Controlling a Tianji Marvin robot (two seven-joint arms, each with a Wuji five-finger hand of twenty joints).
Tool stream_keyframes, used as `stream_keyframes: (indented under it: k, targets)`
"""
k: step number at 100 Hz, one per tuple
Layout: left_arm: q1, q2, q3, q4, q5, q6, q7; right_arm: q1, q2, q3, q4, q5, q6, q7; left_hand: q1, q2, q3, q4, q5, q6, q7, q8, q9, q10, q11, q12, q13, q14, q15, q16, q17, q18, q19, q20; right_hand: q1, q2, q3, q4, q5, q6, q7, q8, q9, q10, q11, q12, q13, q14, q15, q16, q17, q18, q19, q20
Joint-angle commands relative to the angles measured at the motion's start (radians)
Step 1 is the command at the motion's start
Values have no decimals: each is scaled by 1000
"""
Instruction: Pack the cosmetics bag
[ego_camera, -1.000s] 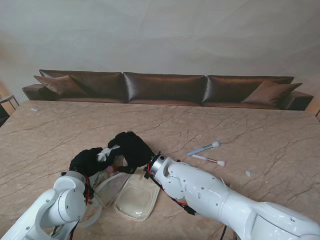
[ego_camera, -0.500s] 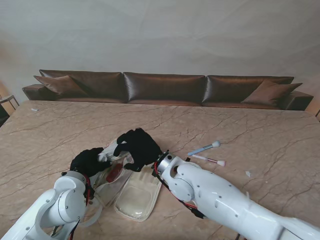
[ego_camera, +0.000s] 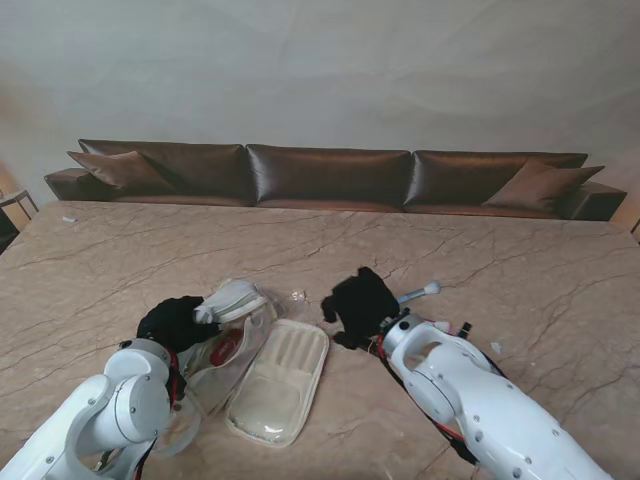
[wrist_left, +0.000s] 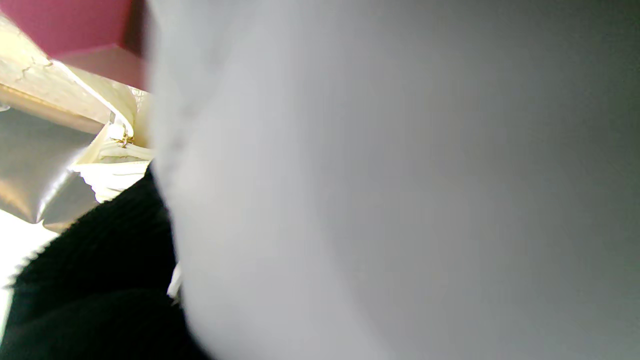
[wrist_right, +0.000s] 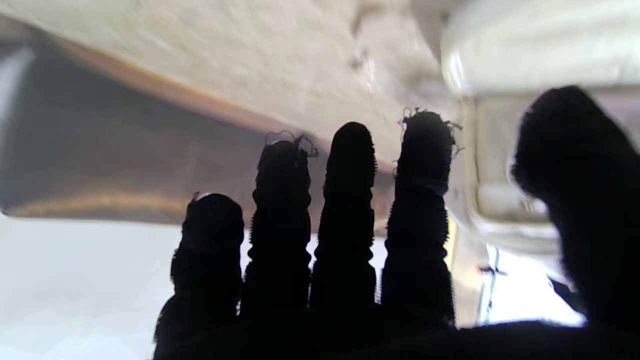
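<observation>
— How far along is the packing, would you say?

— Partway at best. The cosmetics bag (ego_camera: 265, 375) lies open on the marble table (ego_camera: 520, 260), nearer the robot's left side, and there's something red (ego_camera: 226, 347) tucked inside the raised half.

— And the left hand (ego_camera: 178, 322)?

— Closed on the bag's upper flap (ego_camera: 232, 299), propping it up. Its wrist camera is mostly blocked by a pale blur, so I'd guess that's the flap itself, but I can't swear to it.

— The right one?

— The right hand (ego_camera: 360, 303) holds nothing; its fingers (wrist_right: 350, 200) are straight and slightly apart, hovering just beside the blue brush (ego_camera: 418, 293). A second, pink brush is partly hidden behind that arm.

— So what's left?

— Both brushes lie outside the bag, well apart from it. They need picking up and placing in, then the bag wants closing.
</observation>
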Motion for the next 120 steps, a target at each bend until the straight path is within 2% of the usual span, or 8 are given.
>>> stream_keyframes:
  k: [1,25,48,87,103,111,116,120]
  targets:
    - [8,-2,5,-31,2,18,-6,-22,18,1,-1,23,-1,27,25,94,95,-5,37,2,64,9,110,-188,124,49,40,26,34,6,29,22,151,16,-41,37,-32,28,11,20,-27,17,22,0,41,27,5,32,27,22,-4,6,25,21]
    - [-5,11,24,-70,6,107,-89,-44,28,-3,8,-37,71,74,-47,105,183,17,59,1,123,107,109,-190,145,51,39,38,45,9,29,38,164,15,-81,33,-45,26,-48,83,-93,-12,-36,19,34,48,-44,25,22,40,-29,-9,11,18]
    - [-9,9,32,-61,-11,115,-81,-20,26,-46,71,-56,156,13,-81,127,199,22,68,1,139,135,110,-188,155,48,39,50,46,8,28,49,167,15,-100,-1,-17,17,-85,100,-111,-28,-75,23,40,68,-71,21,26,62,-42,-16,1,22]
    - [-12,19,28,-75,-25,133,-138,61,10,-155,203,33,265,-54,-89,341,-25,86,109,15,142,260,106,-216,207,46,38,63,62,11,28,69,178,22,-99,-6,-9,15,-118,112,-122,-36,-119,28,37,73,-106,20,26,72,-47,-29,12,32]
    - [-14,28,24,-80,-11,128,-179,92,7,-195,240,51,279,-63,-95,307,-34,109,110,-15,132,285,105,-228,211,39,38,54,62,10,29,55,176,20,-33,-57,31,15,-95,52,-59,12,-109,4,59,83,-98,13,27,70,-34,-34,28,37]
    - [-12,26,24,-71,-11,114,-169,101,5,-206,261,64,274,-86,-87,229,17,93,77,-44,106,260,106,-209,172,31,39,27,35,1,28,40,167,11,42,-102,71,19,-49,-11,11,82,-78,-17,81,97,-75,9,34,66,-13,-32,47,40]
    - [-12,26,23,-65,-7,108,-167,108,4,-213,274,70,267,-104,-82,178,66,75,49,-60,101,237,99,-192,141,44,38,29,21,4,27,30,150,-7,129,-127,58,-141,-40,-68,113,10,-47,-27,91,103,-51,8,41,62,5,-29,65,39]
    - [-13,26,23,-61,-2,104,-166,114,5,-218,282,68,256,-112,-69,148,81,67,33,-76,100,229,93,-183,123,47,39,30,9,3,27,23,142,-14,177,-139,46,-180,-38,-124,214,-63,-11,-40,97,104,-23,4,47,57,27,-28,78,35]
